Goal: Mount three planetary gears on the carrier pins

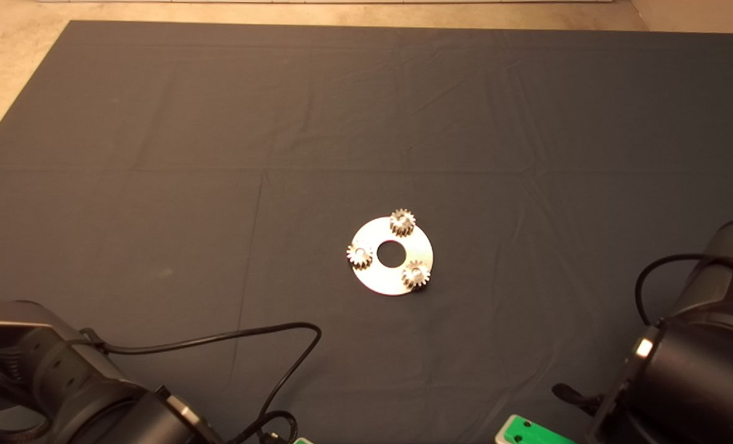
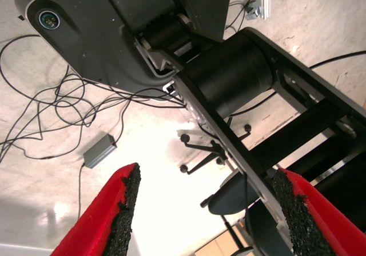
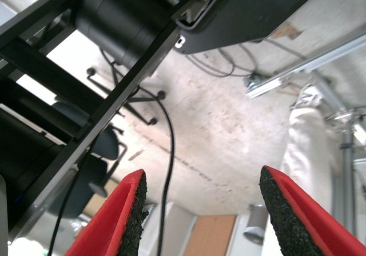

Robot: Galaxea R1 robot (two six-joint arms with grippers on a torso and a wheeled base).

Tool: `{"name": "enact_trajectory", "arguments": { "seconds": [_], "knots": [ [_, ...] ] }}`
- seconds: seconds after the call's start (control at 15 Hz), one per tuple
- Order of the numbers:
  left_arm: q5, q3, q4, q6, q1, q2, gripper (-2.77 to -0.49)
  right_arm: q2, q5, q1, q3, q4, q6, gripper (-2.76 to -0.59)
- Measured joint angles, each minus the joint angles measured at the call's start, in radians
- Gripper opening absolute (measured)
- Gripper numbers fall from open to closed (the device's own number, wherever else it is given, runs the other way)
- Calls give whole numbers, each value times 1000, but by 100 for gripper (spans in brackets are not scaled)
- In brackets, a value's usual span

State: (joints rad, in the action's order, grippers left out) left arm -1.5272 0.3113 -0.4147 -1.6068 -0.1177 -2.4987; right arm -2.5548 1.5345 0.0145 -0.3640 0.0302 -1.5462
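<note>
On the disc [image 1: 391,280], three planetary gears [image 1: 402,222] sit on pins; both grippers' fingers [image 2: 117,210] gape empty.

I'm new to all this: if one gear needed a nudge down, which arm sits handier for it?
Hard to call; perhaps the right. All three planetary gears already sit on the disc, slightly right of centre. Both the left gripper and the right gripper are moving, part open, at the near edge.

Three planetary gears [image 1: 402,222] on disc [image 1: 381,280], disc mid-mat [image 1: 218,123]
</note>
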Motion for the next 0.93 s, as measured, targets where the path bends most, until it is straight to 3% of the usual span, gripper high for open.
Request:
{"name": "enact_trajectory", "arguments": {
  "seconds": [0.2, 0.33, 0.47, 0.67, 0.93],
  "knots": [
    [0, 0, -9, -6, -34, 2, -165, 45, -5, -98, 1, 65, 0, -191],
    [0, 0, -16, -8, -37, 3, -165, 144, -6, -136, 3, 90, 6, -191],
    [0, 0, -20, -9, -44, 2, -165, 223, 8, -151, 3, 108, 30, -191],
    [0, 1, -22, -9, -60, 3, -165, 235, -2, -166, 7, 121, 46, -191],
    [0, 1, -24, -10, -66, 5, -165, 272, 0, -176, 7, 136, 53, -191]
  ]
}}
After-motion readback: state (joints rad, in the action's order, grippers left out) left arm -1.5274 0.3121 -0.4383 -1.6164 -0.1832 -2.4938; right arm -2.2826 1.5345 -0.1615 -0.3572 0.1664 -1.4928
